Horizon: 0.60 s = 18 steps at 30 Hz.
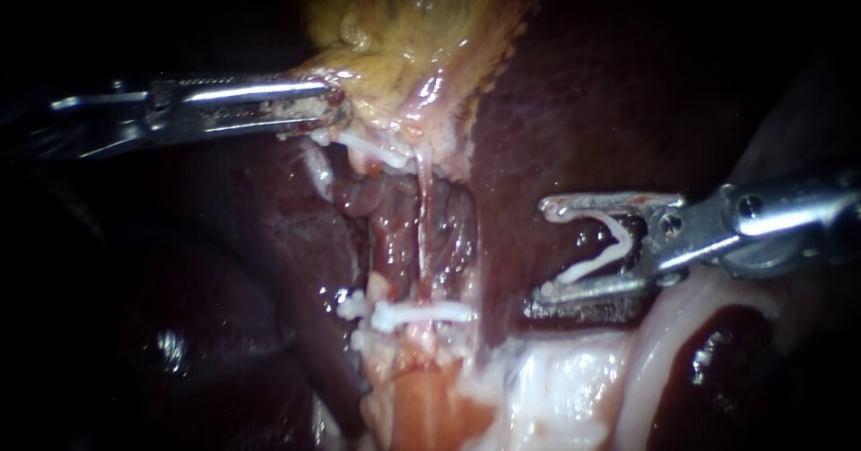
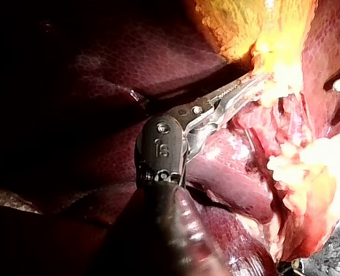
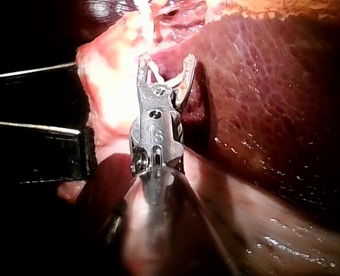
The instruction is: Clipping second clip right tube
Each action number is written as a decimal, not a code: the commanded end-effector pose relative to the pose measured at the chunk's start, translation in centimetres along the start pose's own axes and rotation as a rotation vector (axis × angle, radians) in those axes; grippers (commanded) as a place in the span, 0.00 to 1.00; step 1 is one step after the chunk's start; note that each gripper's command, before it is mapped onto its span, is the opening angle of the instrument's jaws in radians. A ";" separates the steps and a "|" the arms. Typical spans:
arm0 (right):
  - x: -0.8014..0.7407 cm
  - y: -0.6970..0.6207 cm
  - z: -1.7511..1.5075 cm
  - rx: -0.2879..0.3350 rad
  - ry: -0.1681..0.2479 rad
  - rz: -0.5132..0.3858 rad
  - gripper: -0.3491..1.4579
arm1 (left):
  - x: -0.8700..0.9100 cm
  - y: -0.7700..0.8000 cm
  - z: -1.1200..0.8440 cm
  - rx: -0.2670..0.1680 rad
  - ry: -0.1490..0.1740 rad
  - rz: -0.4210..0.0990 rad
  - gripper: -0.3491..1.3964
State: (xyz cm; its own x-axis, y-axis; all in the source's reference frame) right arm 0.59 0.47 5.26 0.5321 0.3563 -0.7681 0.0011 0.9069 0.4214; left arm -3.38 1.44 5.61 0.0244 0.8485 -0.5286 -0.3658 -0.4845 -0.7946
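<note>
**Right instrument loaded, tube not yet between the jaws**

Right instrument: jaws spread wide, a white loaded clip seated between them and touching both, ready to squeeze. They lie over the liver, mouth facing the tube, which runs across ahead of the tips and apart from them. A placed clip sits on it toward the lower jaw's side. Beyond the tube, left instrument: jaws narrow, pinching the gallbladder edge, probably to keep the tube taut and exposed.
</note>
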 end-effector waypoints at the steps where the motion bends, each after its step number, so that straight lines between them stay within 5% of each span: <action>1: -0.01 0.00 0.00 0.001 0.000 0.000 0.47 | 0.01 0.01 -0.02 -0.001 0.000 -0.001 0.00; 7: -0.01 0.00 0.00 0.001 0.000 0.000 0.47 | 0.26 0.08 -0.24 -0.014 -0.005 -0.015 0.00; 13: -0.01 0.00 -0.01 0.001 0.000 -0.001 0.47 | 0.68 0.15 -0.68 -0.007 0.054 -0.020 0.00; 18: 0.01 0.00 -0.01 0.001 0.000 0.001 0.47 | 0.77 0.14 -0.80 -0.002 0.067 -0.021 0.00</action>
State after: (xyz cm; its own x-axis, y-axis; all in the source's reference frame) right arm 0.58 0.47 5.26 0.5332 0.3567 -0.7671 0.0023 0.9062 0.4229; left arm -2.67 1.85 4.85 0.0934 0.8422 -0.5310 -0.3634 -0.4677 -0.8058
